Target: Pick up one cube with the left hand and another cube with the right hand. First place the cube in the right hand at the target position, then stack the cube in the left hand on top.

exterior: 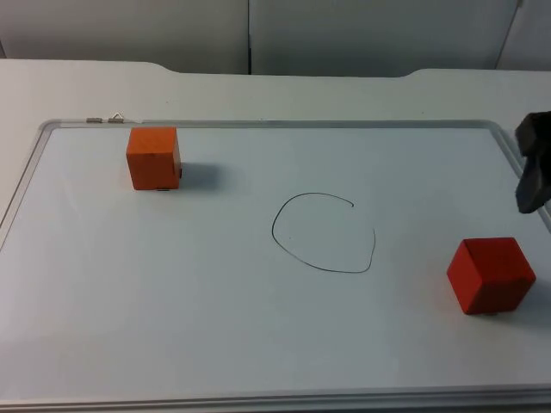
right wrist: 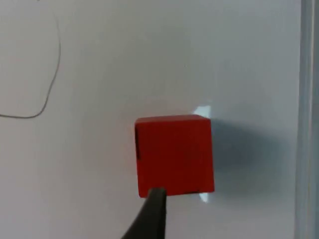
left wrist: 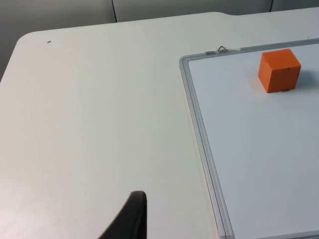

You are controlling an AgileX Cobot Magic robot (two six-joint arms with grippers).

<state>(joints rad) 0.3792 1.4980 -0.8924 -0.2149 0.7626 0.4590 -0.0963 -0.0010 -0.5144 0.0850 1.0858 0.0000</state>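
Note:
An orange cube (exterior: 154, 157) stands on the whiteboard near its far left corner. It also appears in the left wrist view, orange cube (left wrist: 279, 69). A red cube (exterior: 490, 274) rests near the board's right edge, turned slightly. A hand-drawn circle (exterior: 325, 233) marks the middle of the board. My right gripper (exterior: 533, 172) hangs at the right edge, just behind the red cube and apart from it. In the right wrist view the red cube (right wrist: 174, 154) lies close ahead of the right gripper (right wrist: 152, 214). My left gripper (left wrist: 130, 219) is over the bare table, left of the board.
The whiteboard's metal frame (exterior: 258, 123) forms a low rim all round, with a small clip (exterior: 105, 120) at its far left corner. White table (left wrist: 99, 124) surrounds the board. A grey partition wall (exterior: 250, 34) closes the back.

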